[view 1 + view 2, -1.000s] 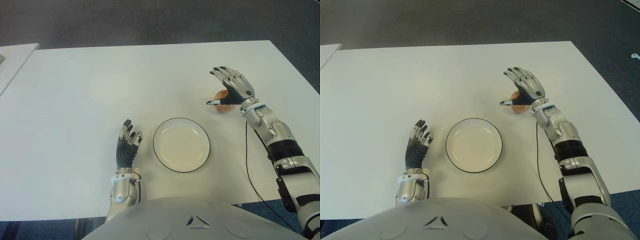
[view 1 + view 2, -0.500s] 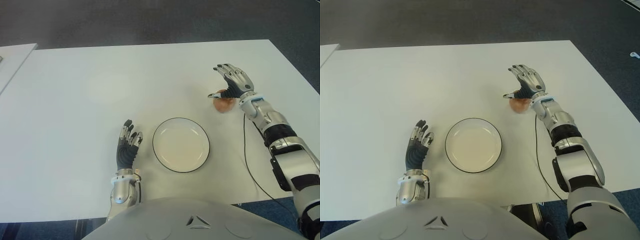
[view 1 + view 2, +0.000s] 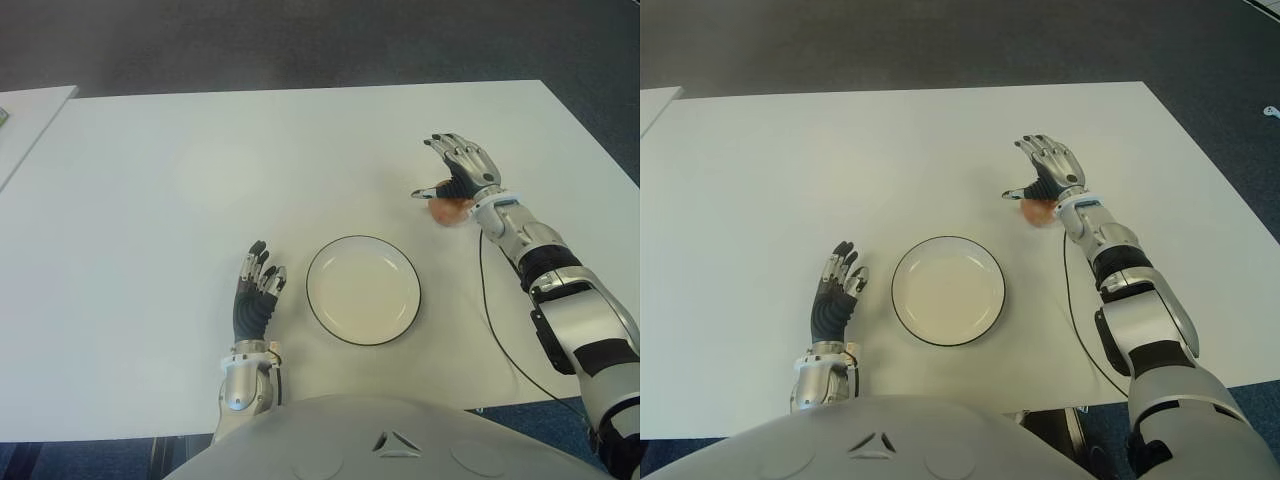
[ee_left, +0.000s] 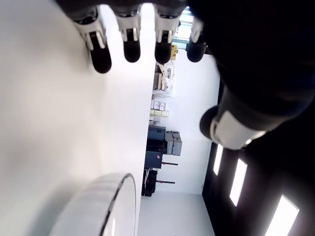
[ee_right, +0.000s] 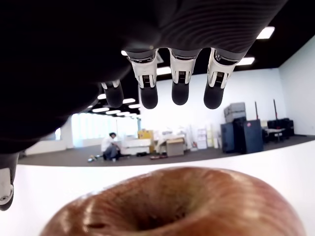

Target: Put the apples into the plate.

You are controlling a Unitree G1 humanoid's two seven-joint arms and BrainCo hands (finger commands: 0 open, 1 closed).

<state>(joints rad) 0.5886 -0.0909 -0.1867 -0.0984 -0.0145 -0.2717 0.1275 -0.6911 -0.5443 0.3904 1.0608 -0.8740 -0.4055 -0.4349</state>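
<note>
The apple is seen on the white table, up and to the right of the plate, a little way apart from it. The right hand is held just over the apple, with its fingers spread wide and nothing gripped. The apple shows large and close under that hand in the right wrist view. The plate has a dark rim. The left hand is seen just left of the plate, fingers straight and apart, with nothing held.
</note>
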